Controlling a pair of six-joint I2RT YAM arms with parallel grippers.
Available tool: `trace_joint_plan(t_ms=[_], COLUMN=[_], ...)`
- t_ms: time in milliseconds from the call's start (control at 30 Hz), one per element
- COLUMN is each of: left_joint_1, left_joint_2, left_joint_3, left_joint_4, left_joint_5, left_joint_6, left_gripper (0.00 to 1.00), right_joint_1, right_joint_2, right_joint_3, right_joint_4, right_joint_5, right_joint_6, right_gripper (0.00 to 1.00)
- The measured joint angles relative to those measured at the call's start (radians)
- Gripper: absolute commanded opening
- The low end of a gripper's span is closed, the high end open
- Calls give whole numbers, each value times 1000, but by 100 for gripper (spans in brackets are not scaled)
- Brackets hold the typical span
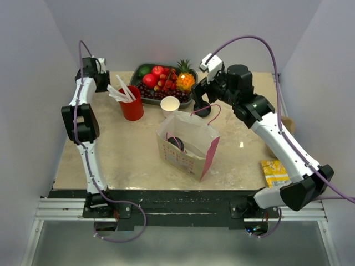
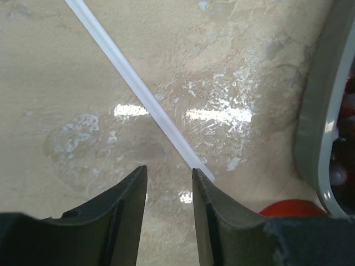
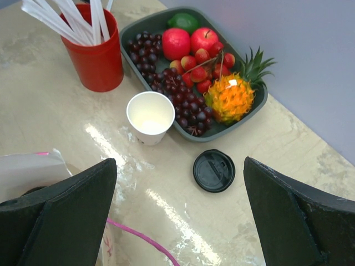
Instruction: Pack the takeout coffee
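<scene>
Seemingly reaching for a straw with left gripper, with takeout coffee inside bag and right gripper spread wide, empty, beyond it. Next: close left gripper on the straw.

Beige marbled table I work over, plain pale grey walls closing three sides, aluminium rail along my near edge, overhead light glinting off the tabletop
</scene>
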Motion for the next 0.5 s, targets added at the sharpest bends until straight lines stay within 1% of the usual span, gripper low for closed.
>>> trace_joint_plan(t_ms=[167,333,500], left_joint_1=[-5,-17,-40], left_joint_2=[70,116,158], left_joint_3=[60,83,85], left_joint_4=[21,36,38], left_joint_5=[7,6,-27], left_joint_6=[-28,-43,-54], left_gripper=[45,44,44], right_joint_1=[-8,-12,-22], right_joint_2=[59,111,136], right_joint_3=[18,46,72], right_joint_4=[-21,-42,-50], right_joint_5=[5,19,21], right_joint_6=[-10,-14,-14], right_gripper=[99,99,99])
